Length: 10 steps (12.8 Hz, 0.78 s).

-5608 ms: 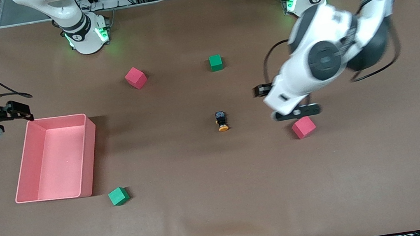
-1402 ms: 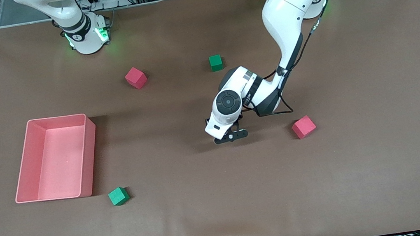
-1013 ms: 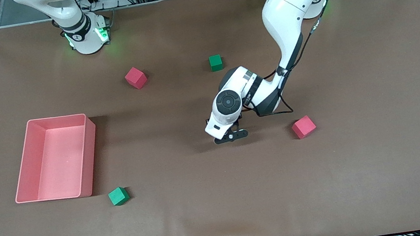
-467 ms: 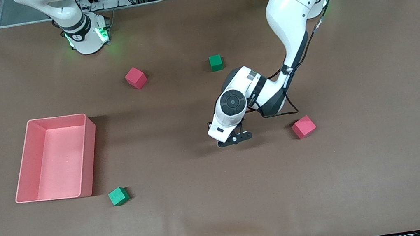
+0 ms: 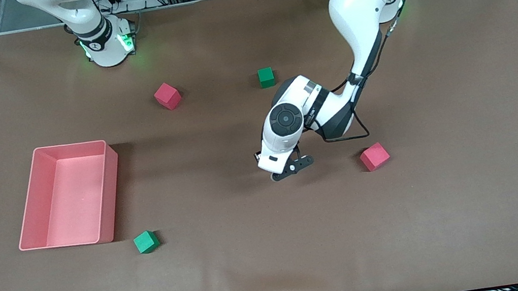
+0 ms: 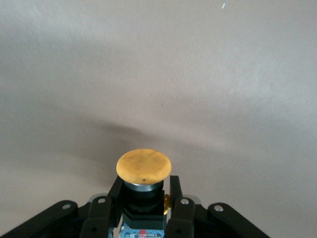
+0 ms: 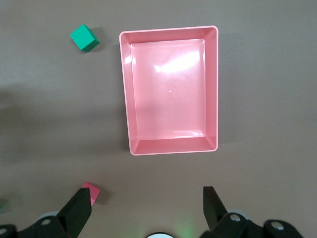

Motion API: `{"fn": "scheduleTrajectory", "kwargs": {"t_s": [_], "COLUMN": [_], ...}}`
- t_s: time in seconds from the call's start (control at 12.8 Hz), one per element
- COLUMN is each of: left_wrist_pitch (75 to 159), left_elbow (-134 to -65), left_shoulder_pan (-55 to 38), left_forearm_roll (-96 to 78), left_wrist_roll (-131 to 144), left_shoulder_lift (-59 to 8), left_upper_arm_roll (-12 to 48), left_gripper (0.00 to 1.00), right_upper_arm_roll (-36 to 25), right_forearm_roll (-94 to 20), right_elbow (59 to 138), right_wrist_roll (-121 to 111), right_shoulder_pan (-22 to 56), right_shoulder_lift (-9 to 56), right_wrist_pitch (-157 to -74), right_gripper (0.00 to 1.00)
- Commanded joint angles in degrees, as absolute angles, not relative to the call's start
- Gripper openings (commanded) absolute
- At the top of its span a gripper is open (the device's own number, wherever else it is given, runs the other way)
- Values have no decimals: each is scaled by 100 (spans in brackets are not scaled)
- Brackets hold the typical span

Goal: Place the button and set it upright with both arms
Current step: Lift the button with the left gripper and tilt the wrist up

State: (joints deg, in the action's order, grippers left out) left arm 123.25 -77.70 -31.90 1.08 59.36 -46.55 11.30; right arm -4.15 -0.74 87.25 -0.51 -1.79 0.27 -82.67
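Left gripper point(image 6: 142, 218) is clamped on the button point(image 6: 143, 166); its black fingers point(image 6: 181, 213) press the short black body from both sides, and the round orange cap juts out past the fingertips, over the bare brown table cover point(image 6: 198, 74); the button looks lifted off the cover, its shadow lying apart from it.

In the front view the left arm point(image 5: 356, 2) reaches from its base down to mid-table; the left gripper point(image 5: 291, 167) hangs over the cover between the pink tray point(image 5: 110, 188) and the red cube point(image 5: 374, 156) toward the left arm's end; the button itself is hidden there under the wrist.

Taking the pink tray as landmark: a green cube point(image 5: 146, 242) sits just beside its corner nearest the front camera; a second red cube point(image 5: 167, 96) lies farther from the camera than the tray, toward the right arm's base point(image 5: 106, 44); a second green cube point(image 5: 266, 77) lies in line with that red cube, farther toward the left arm's end, well apart from the tray.

Right gripper point(image 7: 146, 208) waits high, its fingers spread wide and holding nothing; its wrist camera looks straight down on the tray point(image 7: 126, 99); the tray holds nothing; the green cube point(image 7: 84, 38) shows near one corner, and a red cube point(image 7: 92, 192) shows partly beside one finger.
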Motion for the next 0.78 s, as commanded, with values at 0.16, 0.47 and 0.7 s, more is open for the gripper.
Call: {"fn": "scheduleTrajectory", "kwargs": {"t_s": [0.16,0.47,0.7], "left_wrist_pitch": [11753,11172,10882], "left_elbow": [-7805,-7805,-7796], "left_shoulder_pan": [-3295,-3437,-3506], "left_forearm_roll": [1014,1652,1976], "left_wrist_roll": [6670,7241,7671], "left_shoulder_lift": [-4351,-4220,-4210], "left_upper_arm_roll": [1055,1055,1046], "left_gripper": [15,6,8], "right_upper_arm_roll": [-360,-369,-369], "right_forearm_roll": [-79,-79,-35], "right_elbow": [8534,8534,8534], "right_wrist_roll": [-26,-18,-26], "right_shoulder_pan": [-246,-290,-255], "right_shoulder_lift": [97,105,167], "right_wrist_pitch": [-8209,-8218,-8218], "right_gripper": [100,100,100]}}
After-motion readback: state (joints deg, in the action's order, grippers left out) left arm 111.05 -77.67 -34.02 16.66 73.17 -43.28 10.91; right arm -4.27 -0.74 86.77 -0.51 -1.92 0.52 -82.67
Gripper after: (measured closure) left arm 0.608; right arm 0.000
